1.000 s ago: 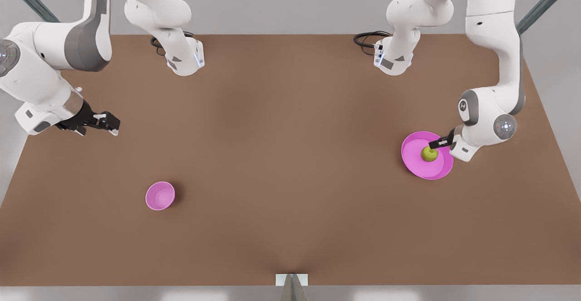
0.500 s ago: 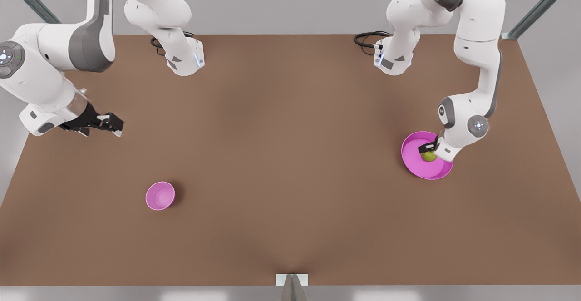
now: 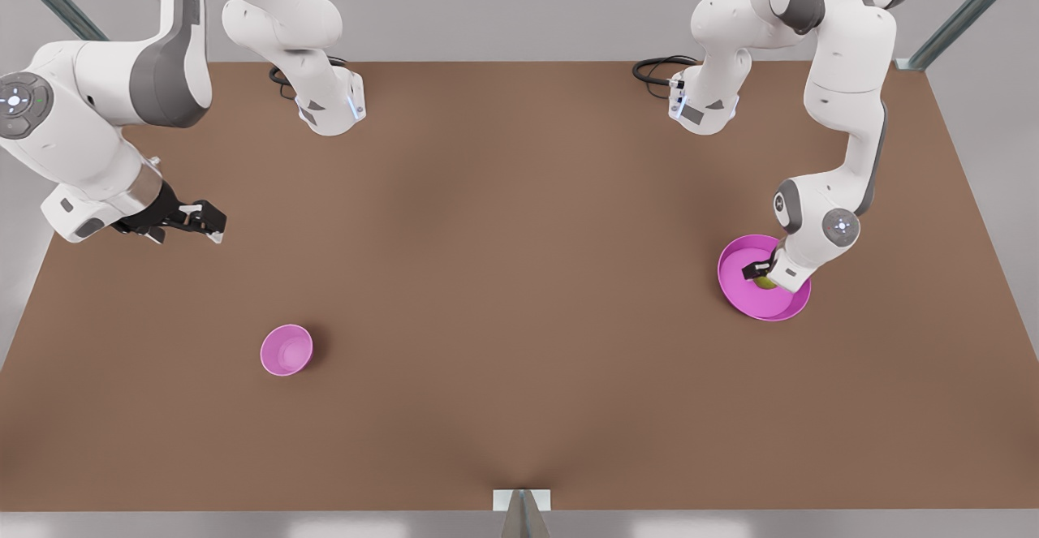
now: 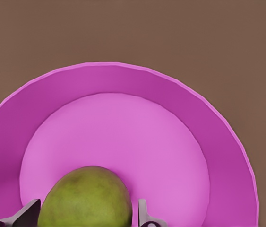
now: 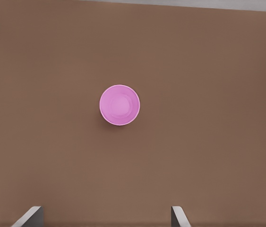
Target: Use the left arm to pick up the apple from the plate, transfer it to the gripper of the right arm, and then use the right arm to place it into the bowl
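The yellow-green apple [image 4: 85, 198] lies on the wide pink plate [image 4: 123, 78] at the front view's right. My left gripper [image 3: 761, 275] has come down onto the plate [image 3: 755, 304] and stands open, one fingertip [image 4: 143, 213] on either side of the apple, which it mostly hides [image 3: 765, 283] in the front view. The small deep pink bowl [image 3: 286, 350] stands on the table at the front view's left. My right gripper [image 3: 209, 225] hovers open above and behind the bowl [image 5: 119, 105], holding nothing.
The brown table [image 3: 519, 278] carries both arm bases [image 3: 329, 108] [image 3: 702, 108] at its far edge. A wide stretch of bare tabletop separates bowl and plate. A small metal bracket [image 3: 522, 501] sits at the near edge.
My left gripper has lowered over the apple, so its fingers now straddle it. The right gripper has drifted slightly toward the front view's right and nearer the bowl.
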Controlling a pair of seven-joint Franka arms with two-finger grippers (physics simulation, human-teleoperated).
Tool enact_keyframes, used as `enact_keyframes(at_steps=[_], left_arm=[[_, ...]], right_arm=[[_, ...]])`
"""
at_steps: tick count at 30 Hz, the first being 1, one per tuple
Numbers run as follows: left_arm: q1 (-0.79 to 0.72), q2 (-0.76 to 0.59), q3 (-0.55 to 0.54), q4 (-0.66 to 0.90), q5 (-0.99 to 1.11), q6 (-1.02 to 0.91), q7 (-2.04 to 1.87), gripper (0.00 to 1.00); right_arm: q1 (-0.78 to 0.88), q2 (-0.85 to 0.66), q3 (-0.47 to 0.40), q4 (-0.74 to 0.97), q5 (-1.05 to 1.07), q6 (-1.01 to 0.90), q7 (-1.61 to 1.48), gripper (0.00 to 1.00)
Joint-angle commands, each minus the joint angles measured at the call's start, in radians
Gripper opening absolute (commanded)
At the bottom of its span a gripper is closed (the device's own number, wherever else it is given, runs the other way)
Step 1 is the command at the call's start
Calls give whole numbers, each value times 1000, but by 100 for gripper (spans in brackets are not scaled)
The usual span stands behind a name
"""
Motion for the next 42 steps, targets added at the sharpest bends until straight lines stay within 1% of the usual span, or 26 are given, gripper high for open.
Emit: enact_keyframes(at_steps=[1,4,5,8,11,14,15,16,18,20,22,24,25,26,27,28,29,31,32,33,34,36,37,39,41,42], left_arm=[[0,-1,0,-3,2,15,20,100],[0,-2,0,-11,2,16,20,99],[0,-2,0,-9,2,16,20,97],[-2,-2,-1,-9,2,15,20,76],[-2,-2,-1,-9,2,15,22,73],[-9,-12,-3,-2,3,9,25,73],[-11,-18,-9,37,2,-34,22,73],[-12,-18,-21,124,-1,-160,20,73],[-15,-21,-63,320,-150,-382,23,73],[-17,-29,-110,399,-165,-478,23,71],[-17,-35,-193,526,-165,-610,43,70],[-15,-35,-291,543,-202,-625,71,70],[-14,-24,-307,568,-253,-646,127,70],[-32,-19,-311,580,-365,-645,284,70],[-63,2,-317,616,-410,-639,406,70],[-86,45,-330,670,-595,-631,649,73],[-95,91,-336,718,-713,-631,790,73],[-115,266,-409,922,-796,-608,1051,73],[-115,287,-449,937,-845,-555,1175,73],[-117,329,-486,939,-1035,-510,1427,72],[-127,390,-524,985,-1121,-488,1622,73],[-176,493,-564,1101,-1221,-427,1846,71],[-205,557,-581,1170,-1279,-407,1942,71],[-253,649,-597,1292,-1310,-370,2070,70],[-305,737,-652,1388,-1310,-261,2139,70],[-337,780,-652,1450,-1310,-240,2177,70]], right_arm=[[-2,-1,0,0,1,-1,-10,100],[-2,-1,0,0,1,-1,-10,100],[-2,-1,0,0,1,-1,-11,100],[-2,-1,0,0,1,-1,-11,100],[-3,-1,0,0,2,-1,-19,100],[-14,1,0,0,2,-1,-26,100],[-14,1,2,0,2,-1,-25,100],[-14,1,2,0,2,-1,-23,100],[-14,1,3,0,2,-1,-25,100],[-14,1,5,0,2,-1,-25,100],[-13,1,5,0,2,-1,-25,100],[-7,1,8,0,36,-1,-26,100],[-17,8,3,0,138,-1,-46,100],[-20,49,-2,19,246,7,-69,100],[-22,86,0,68,278,9,-68,100],[-23,143,2,106,399,12,-66,100],[-31,183,-2,109,543,45,-59,100],[-20,250,11,116,692,108,-63,100],[-17,312,34,125,790,166,-80,100],[-16,386,64,149,947,203,-160,100],[7,422,77,125,982,280,-327,100],[13,456,140,67,1083,340,-410,100],[13,482,153,21,1182,360,-554,100],[12,531,152,-15,1312,358,-746,100],[9,560,152,-16,1355,358,-869,100],[12,559,155,-27,1367,358,-870,100]])
